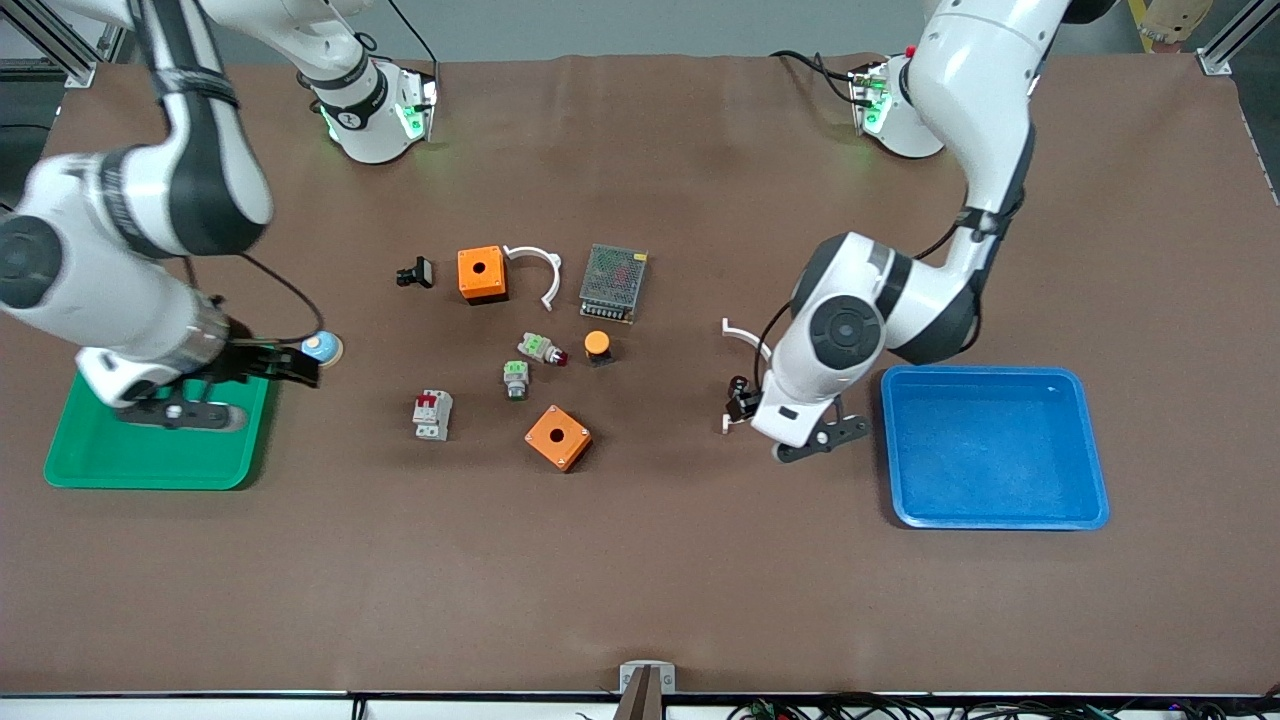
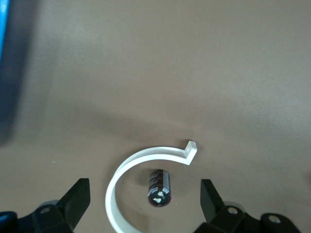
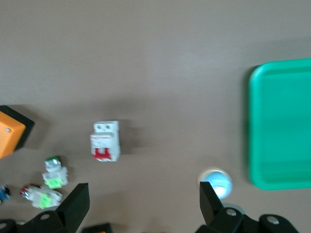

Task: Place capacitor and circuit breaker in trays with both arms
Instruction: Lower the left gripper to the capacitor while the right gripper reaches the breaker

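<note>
The capacitor, a tiny black cylinder with a silvery end, lies on the brown table inside the curve of a white C-shaped clip, toward the left arm's end. My left gripper hovers over it, open; in the left wrist view the capacitor lies between the spread fingers. The circuit breaker, white-grey with red levers, stands nearer the right arm's end and shows in the right wrist view. My right gripper is open and empty, above the table beside the green tray.
A blue tray lies beside the left gripper. A blue-capped button sits by the right gripper. Between the arms lie two orange boxes, a power supply, green push-button parts, an orange-capped button and a black clip.
</note>
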`<action>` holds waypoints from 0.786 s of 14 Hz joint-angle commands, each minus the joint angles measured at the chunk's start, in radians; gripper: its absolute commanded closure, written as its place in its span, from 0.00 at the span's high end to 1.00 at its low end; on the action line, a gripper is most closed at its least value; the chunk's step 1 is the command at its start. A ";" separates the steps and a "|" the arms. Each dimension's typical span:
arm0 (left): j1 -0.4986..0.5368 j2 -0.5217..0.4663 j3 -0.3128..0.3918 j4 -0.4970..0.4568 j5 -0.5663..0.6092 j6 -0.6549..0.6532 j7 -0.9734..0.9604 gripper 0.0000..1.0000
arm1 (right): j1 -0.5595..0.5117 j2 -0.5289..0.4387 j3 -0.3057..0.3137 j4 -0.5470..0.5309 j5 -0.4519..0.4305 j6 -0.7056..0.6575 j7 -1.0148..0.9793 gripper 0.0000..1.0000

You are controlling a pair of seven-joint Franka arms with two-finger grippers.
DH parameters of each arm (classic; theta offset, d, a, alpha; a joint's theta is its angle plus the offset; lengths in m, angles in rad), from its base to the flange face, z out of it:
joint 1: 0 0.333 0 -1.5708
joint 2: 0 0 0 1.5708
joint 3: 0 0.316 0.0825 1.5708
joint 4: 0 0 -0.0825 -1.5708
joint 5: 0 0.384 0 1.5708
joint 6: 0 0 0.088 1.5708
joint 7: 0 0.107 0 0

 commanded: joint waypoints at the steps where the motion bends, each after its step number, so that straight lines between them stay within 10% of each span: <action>1: -0.034 0.028 0.007 -0.017 0.028 0.050 -0.040 1.00 | 0.035 0.003 -0.009 -0.123 0.034 0.151 0.037 1.00; 11: -0.072 0.028 0.006 -0.170 0.028 0.196 -0.095 0.96 | 0.167 0.217 -0.010 -0.208 0.032 0.516 0.108 1.00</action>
